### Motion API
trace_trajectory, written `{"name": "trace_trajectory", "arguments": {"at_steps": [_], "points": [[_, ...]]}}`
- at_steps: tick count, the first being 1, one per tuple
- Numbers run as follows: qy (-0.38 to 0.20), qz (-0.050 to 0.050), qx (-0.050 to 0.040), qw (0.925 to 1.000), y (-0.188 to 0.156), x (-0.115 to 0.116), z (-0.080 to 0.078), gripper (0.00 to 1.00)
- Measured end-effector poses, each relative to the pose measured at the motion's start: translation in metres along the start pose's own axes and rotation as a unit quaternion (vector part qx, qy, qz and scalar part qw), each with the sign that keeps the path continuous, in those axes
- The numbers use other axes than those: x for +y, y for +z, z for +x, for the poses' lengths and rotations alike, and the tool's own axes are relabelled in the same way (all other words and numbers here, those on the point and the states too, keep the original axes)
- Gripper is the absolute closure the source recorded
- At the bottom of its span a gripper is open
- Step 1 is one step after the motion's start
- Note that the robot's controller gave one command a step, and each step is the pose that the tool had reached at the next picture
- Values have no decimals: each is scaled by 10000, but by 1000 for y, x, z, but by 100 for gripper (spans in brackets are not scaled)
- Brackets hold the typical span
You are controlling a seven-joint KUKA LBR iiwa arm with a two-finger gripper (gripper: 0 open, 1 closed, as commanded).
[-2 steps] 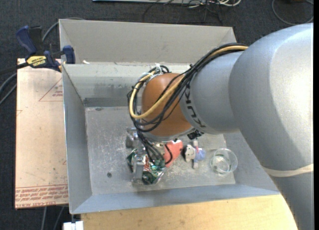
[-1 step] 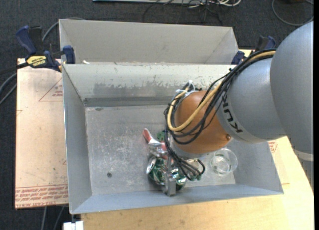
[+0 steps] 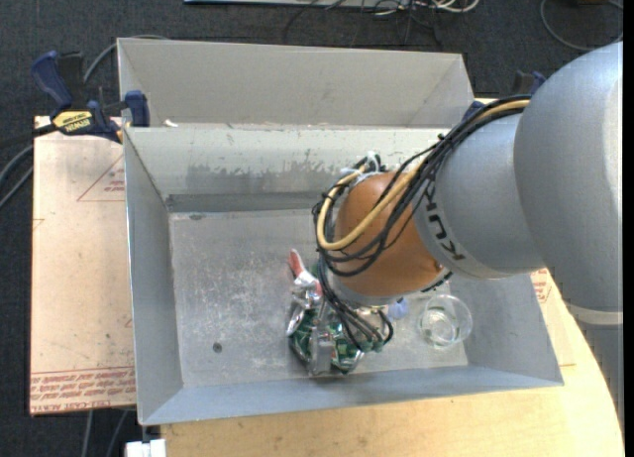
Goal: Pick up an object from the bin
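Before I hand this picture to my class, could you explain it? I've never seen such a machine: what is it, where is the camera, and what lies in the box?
One camera looks down into a grey metal bin. The thick grey robot arm reaches in from the right; its orange wrist cover and cables are parts of it. Its gripper is low near the bin's front wall. Beside it lie a clear round cup and a small red piece. Whether it holds anything cannot be told.
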State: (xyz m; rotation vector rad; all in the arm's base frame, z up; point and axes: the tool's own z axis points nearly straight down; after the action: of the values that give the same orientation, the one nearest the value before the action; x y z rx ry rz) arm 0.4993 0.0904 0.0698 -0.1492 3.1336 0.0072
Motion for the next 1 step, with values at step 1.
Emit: {"name": "trace_trajectory", "arguments": {"at_steps": [1], "points": [[2, -1, 0, 10000, 0, 0, 0, 100]]}}
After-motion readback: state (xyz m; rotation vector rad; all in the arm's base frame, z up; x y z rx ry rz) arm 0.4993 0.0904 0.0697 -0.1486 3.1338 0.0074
